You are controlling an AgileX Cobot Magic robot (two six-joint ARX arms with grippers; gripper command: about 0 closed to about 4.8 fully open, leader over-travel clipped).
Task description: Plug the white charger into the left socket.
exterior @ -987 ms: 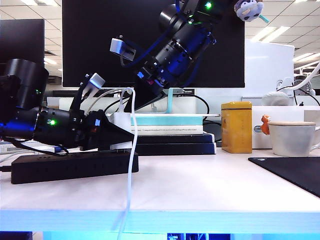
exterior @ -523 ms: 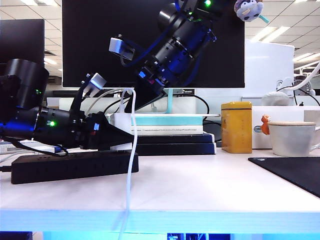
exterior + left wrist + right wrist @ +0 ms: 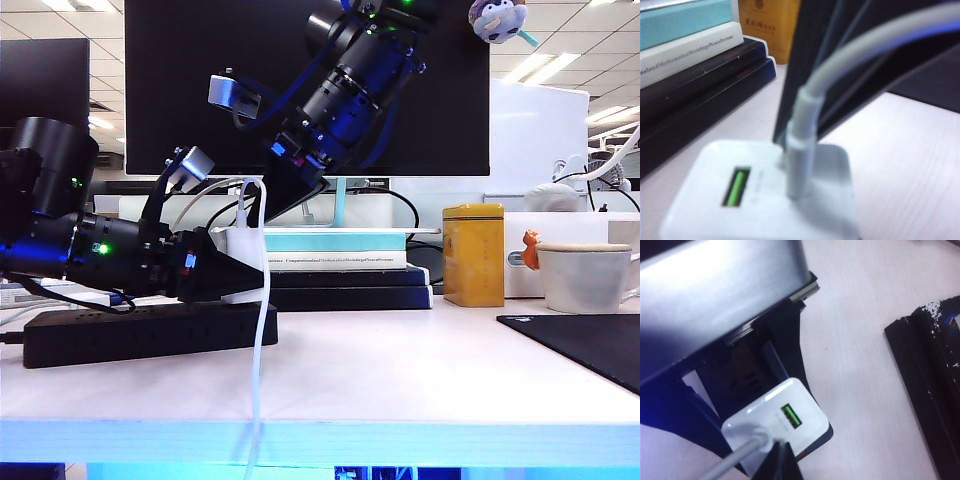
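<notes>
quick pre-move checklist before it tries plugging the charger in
1. White charger held by the left pincer: ok, fingers on both sides.
2. Charger beside the black power strip: ok, not yet plugged in.
3. Prongs lined up with the left socket: cannot tell, slots hidden.
4. White cable free: ok, hangs loose over the table edge.
5. Right pincer clear: not ok, shut, close above the charger.

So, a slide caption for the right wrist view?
Left gripper holds small white boxy charger above the table; cable attached.
</notes>
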